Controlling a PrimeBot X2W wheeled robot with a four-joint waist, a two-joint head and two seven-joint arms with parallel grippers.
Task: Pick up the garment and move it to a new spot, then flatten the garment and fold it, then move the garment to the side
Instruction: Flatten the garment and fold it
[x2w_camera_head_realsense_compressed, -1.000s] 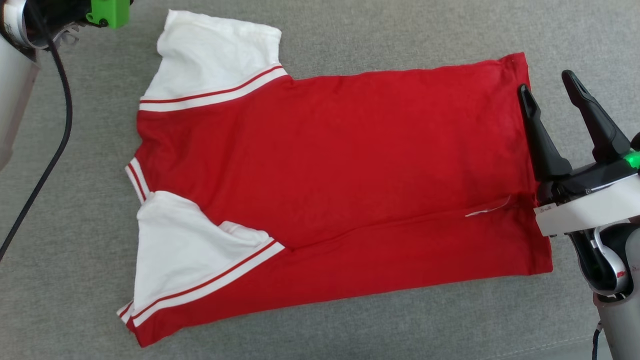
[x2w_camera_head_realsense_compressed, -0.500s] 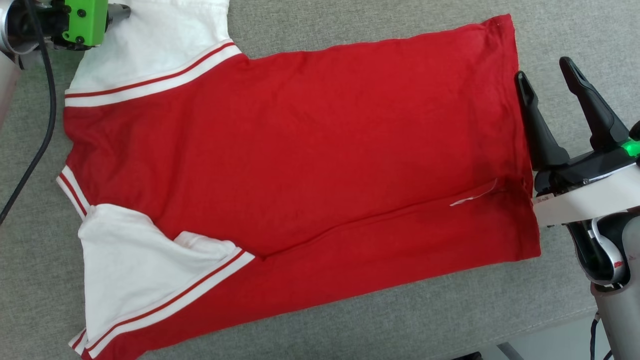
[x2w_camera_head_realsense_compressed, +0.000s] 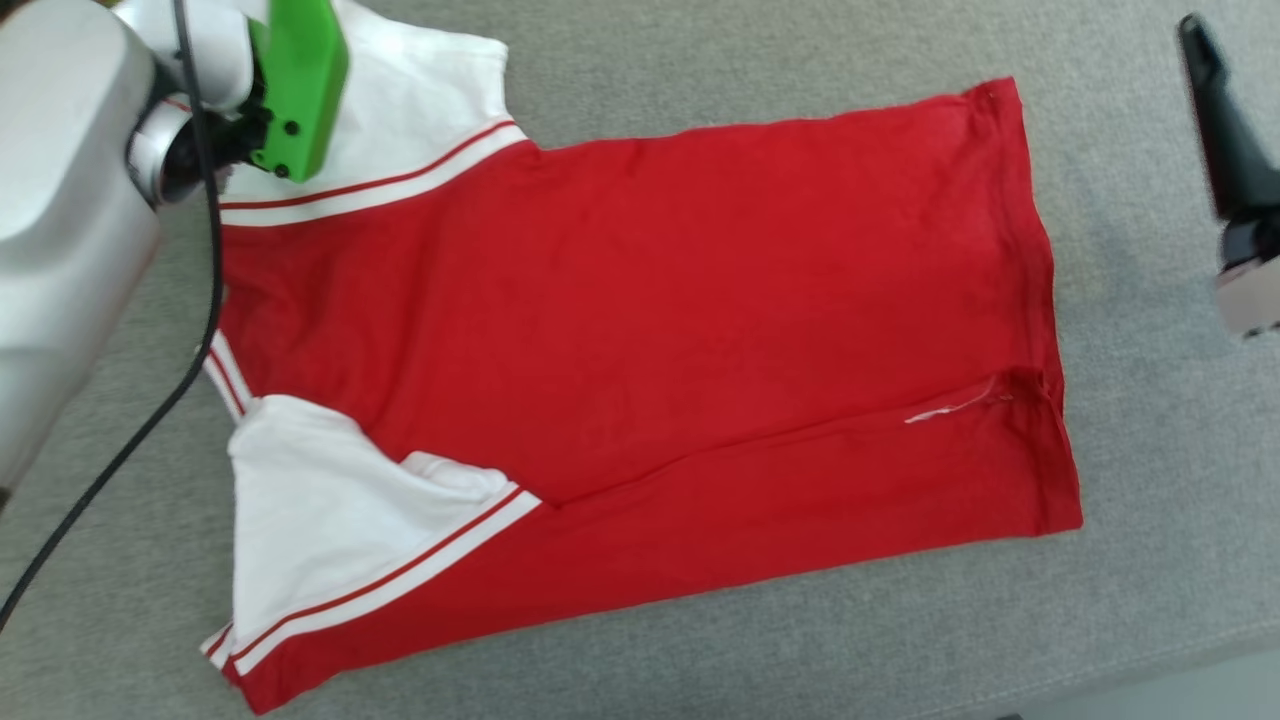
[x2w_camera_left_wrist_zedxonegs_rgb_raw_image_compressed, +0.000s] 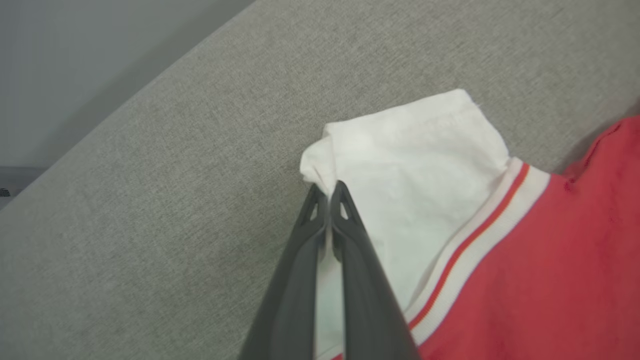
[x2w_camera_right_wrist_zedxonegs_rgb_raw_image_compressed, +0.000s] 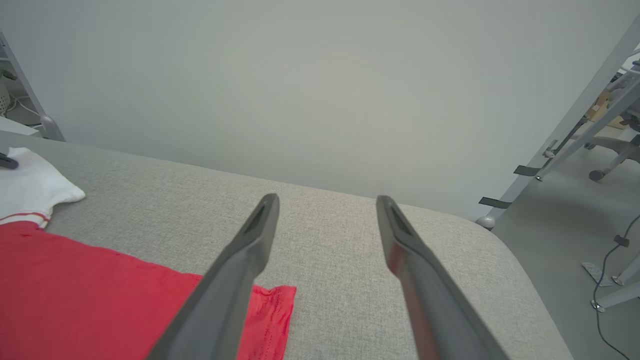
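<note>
Flattened on the grey tabletop (x2w_camera_head_realsense_compressed: 700, 60), the garment (x2w_camera_head_realsense_compressed: 640, 330) has a white sleeve (x2w_camera_left_wrist_zedxonegs_rgb_raw_image_compressed: 415, 150) pinched in the left pincer (x2w_camera_left_wrist_zedxonegs_rgb_raw_image_compressed: 330, 190); right pincer (x2w_camera_right_wrist_zedxonegs_rgb_raw_image_compressed: 327, 200) gapes empty off its hem (x2w_camera_head_realsense_compressed: 1030, 300). Folding apparently remains.

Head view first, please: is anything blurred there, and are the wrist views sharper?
Head view: the garment is sharp, evenly lit; the right gripper is smeared. Left wrist view: the left gripper looks soft near the lens. Right wrist view: soft fingers, no glare.
</note>
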